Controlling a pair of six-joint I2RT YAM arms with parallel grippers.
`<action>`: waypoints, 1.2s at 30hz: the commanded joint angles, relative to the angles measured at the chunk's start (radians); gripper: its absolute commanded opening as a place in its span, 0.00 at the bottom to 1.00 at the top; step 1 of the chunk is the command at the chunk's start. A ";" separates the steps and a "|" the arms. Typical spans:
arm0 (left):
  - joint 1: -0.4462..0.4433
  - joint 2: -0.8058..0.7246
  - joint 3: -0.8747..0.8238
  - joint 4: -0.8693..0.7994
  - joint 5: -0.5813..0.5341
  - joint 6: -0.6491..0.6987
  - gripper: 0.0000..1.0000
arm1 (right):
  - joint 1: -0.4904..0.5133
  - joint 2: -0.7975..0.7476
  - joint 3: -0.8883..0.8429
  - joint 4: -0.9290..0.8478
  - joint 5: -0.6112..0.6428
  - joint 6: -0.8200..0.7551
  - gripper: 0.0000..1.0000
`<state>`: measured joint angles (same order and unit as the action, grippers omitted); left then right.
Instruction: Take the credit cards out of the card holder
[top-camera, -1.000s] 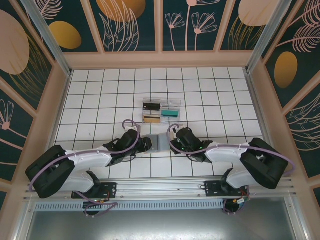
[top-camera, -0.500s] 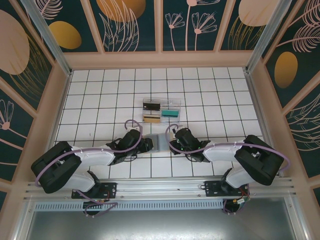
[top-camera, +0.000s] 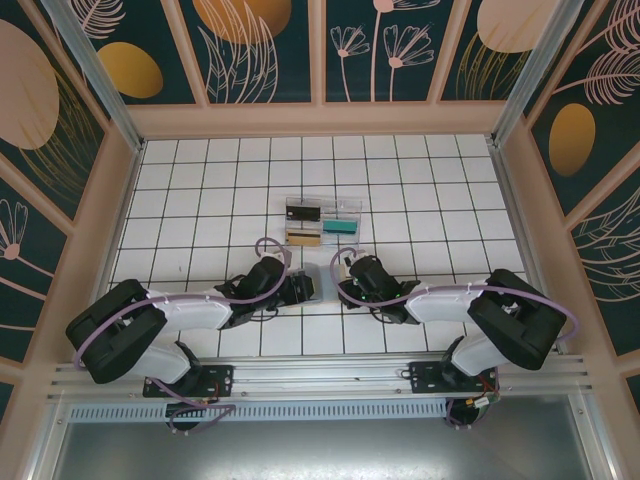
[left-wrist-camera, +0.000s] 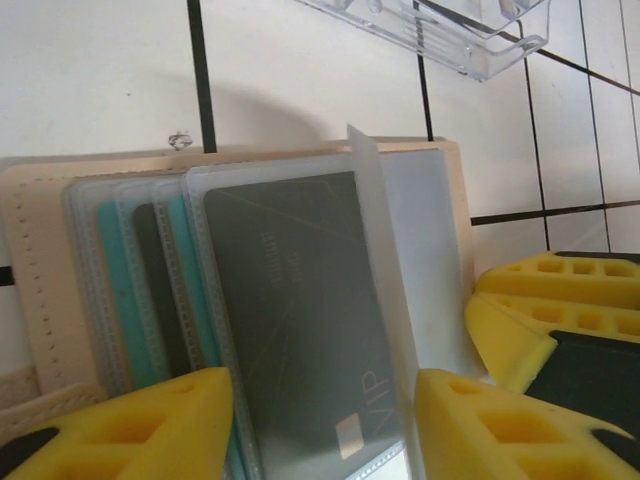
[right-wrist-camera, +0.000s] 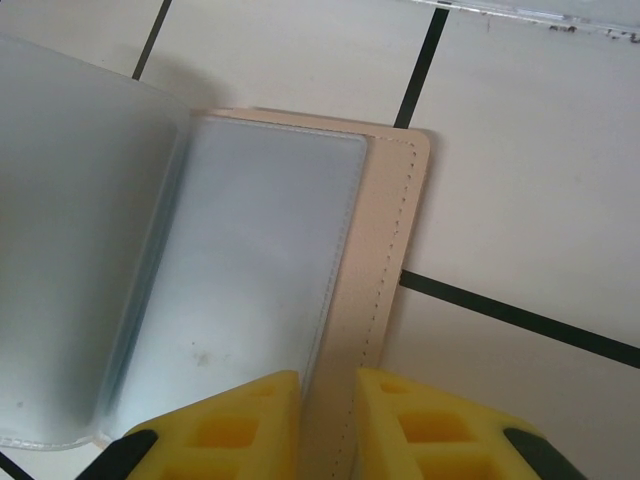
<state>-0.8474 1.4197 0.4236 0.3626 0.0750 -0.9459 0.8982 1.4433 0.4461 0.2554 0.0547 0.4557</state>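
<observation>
Reach favours the left gripper (left-wrist-camera: 320, 400): its jaws stand released astride the near end of the dark credit card (left-wrist-camera: 300, 310), whose long axis runs straight away from them inside a clear sleeve (left-wrist-camera: 197, 240) of the card holder (right-wrist-camera: 385, 250), lying open on the table (right-wrist-camera: 520, 180) between the arms. The right gripper (right-wrist-camera: 328, 400) stands part open astride the card holder's tan outer edge, not yet closed on it.

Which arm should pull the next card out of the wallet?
Left. The left jaws stand open on either side of the dark VIP card, which lies in the card holder. The right jaws stand part open astride the holder's tan edge, not yet gripping it.
</observation>
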 joint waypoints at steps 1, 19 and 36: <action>-0.007 0.015 0.027 0.035 0.026 0.016 0.65 | 0.002 0.022 0.014 -0.008 -0.019 0.023 0.23; -0.016 -0.020 0.044 0.029 0.035 0.015 0.99 | 0.002 0.005 0.012 -0.021 0.011 0.045 0.24; 0.007 -0.061 0.003 -0.106 -0.189 0.039 0.27 | -0.001 -0.135 0.107 -0.069 -0.088 0.142 0.29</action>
<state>-0.8524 1.3384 0.4377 0.2775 -0.0715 -0.9234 0.8982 1.2682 0.5068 0.1761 0.0463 0.5560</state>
